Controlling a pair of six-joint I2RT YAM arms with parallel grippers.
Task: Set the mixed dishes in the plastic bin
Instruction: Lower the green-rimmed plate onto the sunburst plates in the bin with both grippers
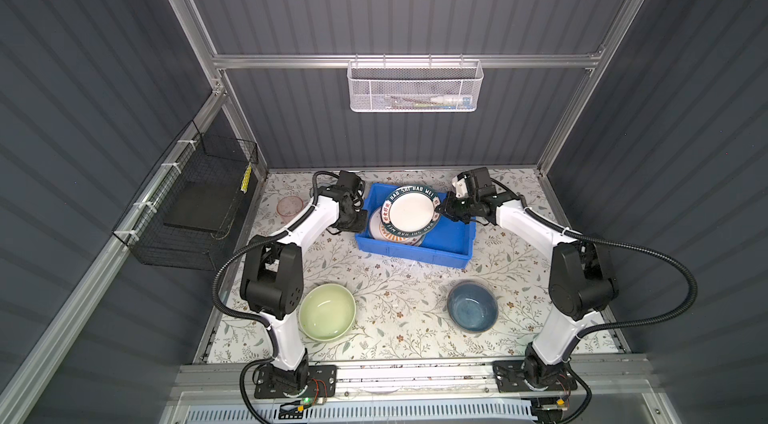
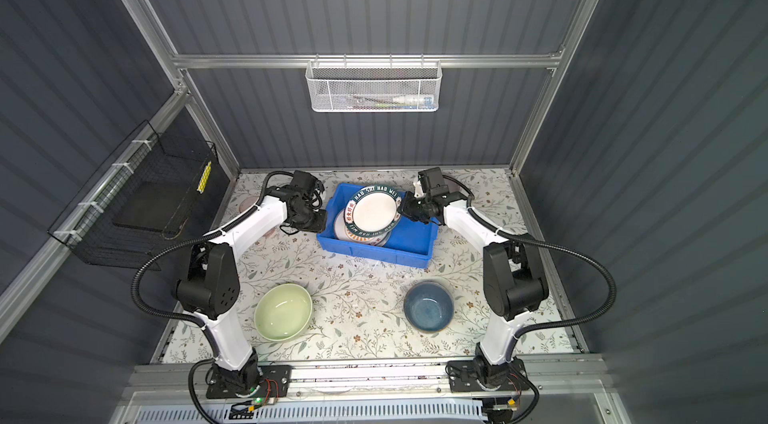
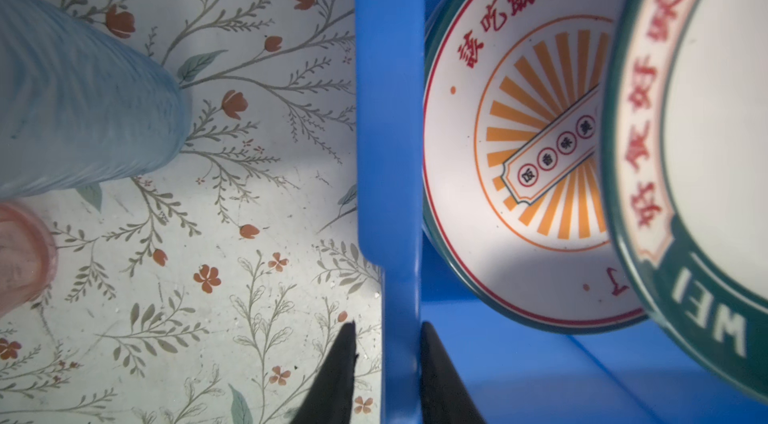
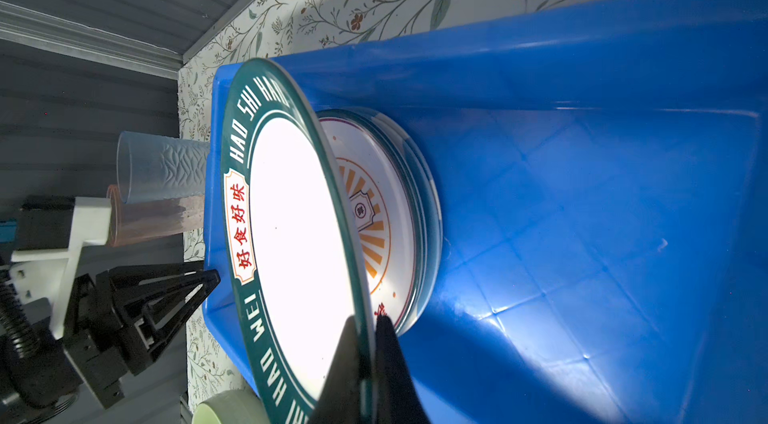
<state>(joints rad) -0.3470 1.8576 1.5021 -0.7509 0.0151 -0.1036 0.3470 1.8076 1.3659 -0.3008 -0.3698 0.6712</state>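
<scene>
Blue bin sits back-centre on floral table, seen in both top views. At its right side, right gripper pinches the rim of lettered plate. Wrist view shows the grip with both fingers tight on the edge. That plate is tilted, held over the bin's left half above sunburst plate, which lies flat inside. More plates seem stacked under it, count unclear. At the bin's left wall, left gripper straddles the rim: inner finger touches the wall, outer finger sits just beside it with a sliver of table between, so not clamped. Outside the bin, green bowl is front left and blue bowl front right, both upright, well apart. Left of the bin, blue tumbler and pink tumbler stand near each other.
</scene>
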